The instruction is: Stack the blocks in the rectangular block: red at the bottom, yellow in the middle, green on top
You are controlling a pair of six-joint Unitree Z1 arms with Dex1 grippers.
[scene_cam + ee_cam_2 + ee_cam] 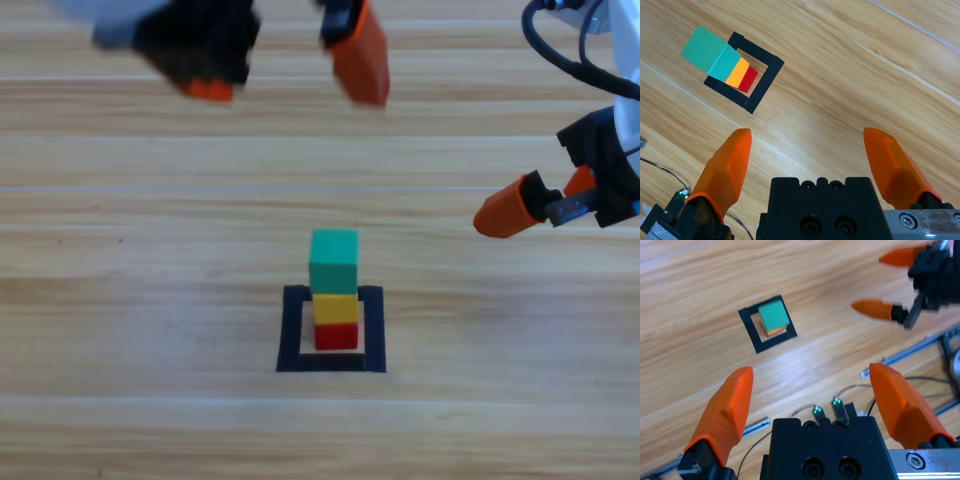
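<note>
Inside the black tape square (291, 330) stands a stack: the red cube (337, 336) at the bottom, the yellow cube (336, 308) on it, the green cube (334, 261) on top. The same stack shows from above in the left wrist view, green cube (774, 315) uppermost inside the tape square (751, 325), and tilted in the right wrist view, with green (710, 54), yellow (738, 72) and red (748, 80). My left gripper (290, 70) hangs open high at the picture's top, well behind the stack. My right gripper (540, 205) is open at the right edge, empty.
The wooden table (150, 300) surrounds the stack. Black cables (560, 50) of the right arm loop at the top right. The right gripper (890, 282) also shows in the left wrist view, with cables and a metal rail (910, 352) along the table's edge.
</note>
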